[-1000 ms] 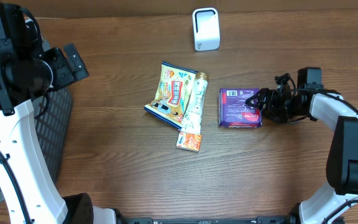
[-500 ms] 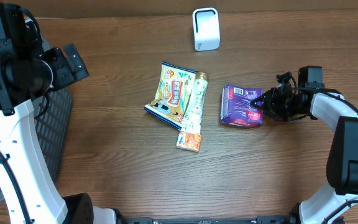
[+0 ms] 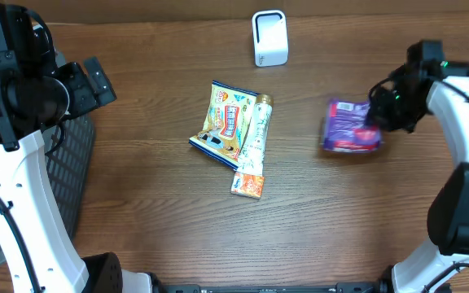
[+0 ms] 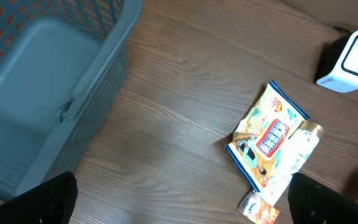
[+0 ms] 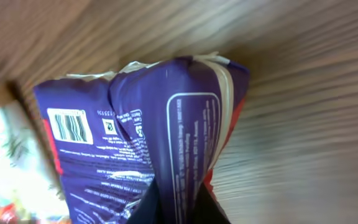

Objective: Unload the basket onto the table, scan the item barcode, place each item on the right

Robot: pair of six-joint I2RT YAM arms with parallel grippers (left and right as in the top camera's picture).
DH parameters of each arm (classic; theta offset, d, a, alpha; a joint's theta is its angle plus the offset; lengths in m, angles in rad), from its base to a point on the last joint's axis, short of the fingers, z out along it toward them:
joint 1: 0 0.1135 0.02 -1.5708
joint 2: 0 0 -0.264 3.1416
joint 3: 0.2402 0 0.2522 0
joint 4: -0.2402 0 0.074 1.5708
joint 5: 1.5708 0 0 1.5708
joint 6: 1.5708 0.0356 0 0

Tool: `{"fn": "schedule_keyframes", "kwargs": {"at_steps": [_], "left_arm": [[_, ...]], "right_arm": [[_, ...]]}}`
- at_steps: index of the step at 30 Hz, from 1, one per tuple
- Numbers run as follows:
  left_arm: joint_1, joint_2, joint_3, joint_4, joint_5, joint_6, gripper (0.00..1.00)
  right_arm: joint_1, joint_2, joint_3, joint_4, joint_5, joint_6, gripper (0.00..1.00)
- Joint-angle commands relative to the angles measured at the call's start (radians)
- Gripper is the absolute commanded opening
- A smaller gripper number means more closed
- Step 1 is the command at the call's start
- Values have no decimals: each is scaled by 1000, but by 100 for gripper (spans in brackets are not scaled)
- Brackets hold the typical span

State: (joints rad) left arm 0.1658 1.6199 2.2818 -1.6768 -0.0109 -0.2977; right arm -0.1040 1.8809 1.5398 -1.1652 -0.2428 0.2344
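At right, your right gripper has pinched and lifted the purple packet (barcode showing); setting it down next.

The right arm comes in well to the right of the white scanner, its white forearm angled back toward the scanner's side. The right gripper is pinched tight on the edge of a purple packet, with its dark fingers pressed close together. Far to the left of the scanner stands the left arm, whose left gripper is spread wide and holds nothing.
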Motion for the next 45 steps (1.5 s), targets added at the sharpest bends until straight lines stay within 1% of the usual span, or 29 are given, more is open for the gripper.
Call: {"fn": "schedule_keyframes", "kwargs": {"at_steps": [1,7,9,12,15,23,28,31,33,34,36,37,40,41,43,45], "left_arm": [[4,3,-5,2,4,-14,100],[4,3,-5,2,4,-14,100],[4,3,-5,2,4,-14,100],[4,3,-5,2,4,-14,100],[4,3,-5,2,4,-14,100],[4,3,-5,2,4,-14,100],[4,3,-5,2,4,-14,100],[4,3,-5,2,4,-14,100],[4,3,-5,2,4,-14,100],[4,3,-5,2,4,-14,100],[4,3,-5,2,4,-14,100],[4,3,-5,2,4,-14,100],[4,3,-5,2,4,-14,100],[4,3,-5,2,4,-14,100],[4,3,-5,2,4,-14,100],[4,3,-5,2,4,-14,100]], "right_arm": [[9,-5,148,-154,324,14,12],[11,-5,164,-295,435,77,14],[11,-5,164,-320,446,81,15],[12,-5,164,-342,448,81,19],[27,-5,164,-360,448,81,20],[150,-5,145,-350,446,82,19],[241,-5,135,-272,426,97,19],[245,-5,157,-230,429,102,19],[208,-5,179,-213,432,116,20],[185,-5,189,-207,426,115,22],[110,-5,205,-201,400,109,35],[72,-5,208,-201,373,96,38],[-72,-5,203,-201,204,-24,42],[-125,-5,196,-200,131,-74,46],[-223,-5,177,-200,-6,-154,50],[-321,-5,142,-198,-120,-219,51]]}}
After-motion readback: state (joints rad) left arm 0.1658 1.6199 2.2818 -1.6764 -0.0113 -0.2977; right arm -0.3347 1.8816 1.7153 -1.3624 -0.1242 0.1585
